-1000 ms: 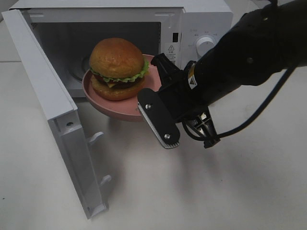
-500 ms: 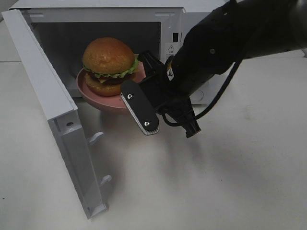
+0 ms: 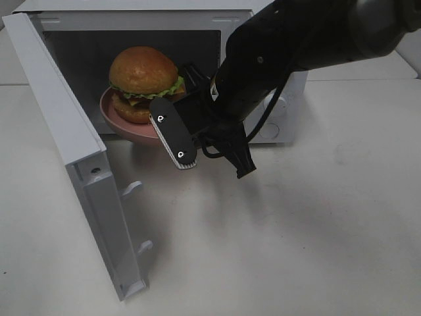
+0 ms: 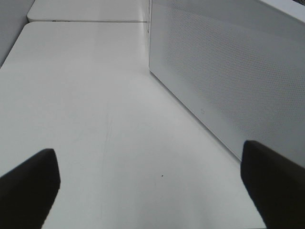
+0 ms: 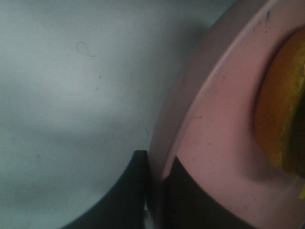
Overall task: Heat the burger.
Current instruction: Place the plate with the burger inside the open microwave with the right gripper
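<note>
The burger (image 3: 143, 79), with a golden bun, green lettuce and a dark patty, sits on a pink plate (image 3: 122, 122). The plate hangs in the mouth of the open microwave (image 3: 270, 26), a little above the cavity floor. My right gripper (image 3: 161, 125) is shut on the plate's near rim. The right wrist view shows its fingers (image 5: 138, 191) pinching the plate (image 5: 214, 143) beside the burger (image 5: 281, 114). My left gripper (image 4: 152, 186) is open and holds nothing. It is beside the microwave's perforated outer wall (image 4: 228, 81).
The microwave door (image 3: 72, 151) stands swung wide open on the left, reaching toward the table's front. The right arm and its cable (image 3: 227, 155) cross in front of the control panel. White tabletop (image 3: 296, 230) lies in front.
My right arm has carried the plate and burger leftward and back, further into the microwave opening. The left gripper has not changed.
</note>
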### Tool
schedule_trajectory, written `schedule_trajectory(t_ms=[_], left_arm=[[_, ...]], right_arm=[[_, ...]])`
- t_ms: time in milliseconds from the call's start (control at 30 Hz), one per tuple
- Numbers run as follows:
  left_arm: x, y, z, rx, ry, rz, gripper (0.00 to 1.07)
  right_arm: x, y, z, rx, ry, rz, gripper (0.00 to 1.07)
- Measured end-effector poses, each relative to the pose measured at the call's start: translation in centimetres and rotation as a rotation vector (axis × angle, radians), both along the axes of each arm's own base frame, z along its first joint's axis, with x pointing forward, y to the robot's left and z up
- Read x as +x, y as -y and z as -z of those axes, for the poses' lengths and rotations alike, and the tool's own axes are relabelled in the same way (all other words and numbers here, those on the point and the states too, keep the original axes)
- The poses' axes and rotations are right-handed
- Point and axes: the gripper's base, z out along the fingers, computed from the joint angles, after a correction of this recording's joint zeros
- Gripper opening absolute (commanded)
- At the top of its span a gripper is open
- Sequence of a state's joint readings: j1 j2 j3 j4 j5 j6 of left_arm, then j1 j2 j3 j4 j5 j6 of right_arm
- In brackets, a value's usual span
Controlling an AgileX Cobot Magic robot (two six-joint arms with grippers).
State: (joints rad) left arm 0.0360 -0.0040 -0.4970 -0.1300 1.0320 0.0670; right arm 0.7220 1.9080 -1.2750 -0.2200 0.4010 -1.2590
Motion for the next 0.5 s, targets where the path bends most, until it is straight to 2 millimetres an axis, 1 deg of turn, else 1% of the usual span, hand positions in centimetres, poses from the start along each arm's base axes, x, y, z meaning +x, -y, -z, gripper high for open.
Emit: schedule_trajectory(t_ms=[200,267,467,500], left_arm=[[0.0,0.0,0.0,0.0,0.0,0.0,0.98],[0.0,0.0,0.0,0.0,0.0,0.0,0.98],[0.0,0.0,0.0,0.0,0.0,0.0,0.98],[0.0,0.0,0.0,0.0,0.0,0.0,0.98]], right_arm=[[1.1,-0.8,0.1,-0.007,-0.004,0.022,0.0],[1.8,-1.5,0.0,-0.004,0.003,0.045,0.0],[2.8,-2.6,0.1,0.009,0.016,0.074,0.0],[3.1,-3.2,0.2,0.021,0.02,0.084,0.0]])
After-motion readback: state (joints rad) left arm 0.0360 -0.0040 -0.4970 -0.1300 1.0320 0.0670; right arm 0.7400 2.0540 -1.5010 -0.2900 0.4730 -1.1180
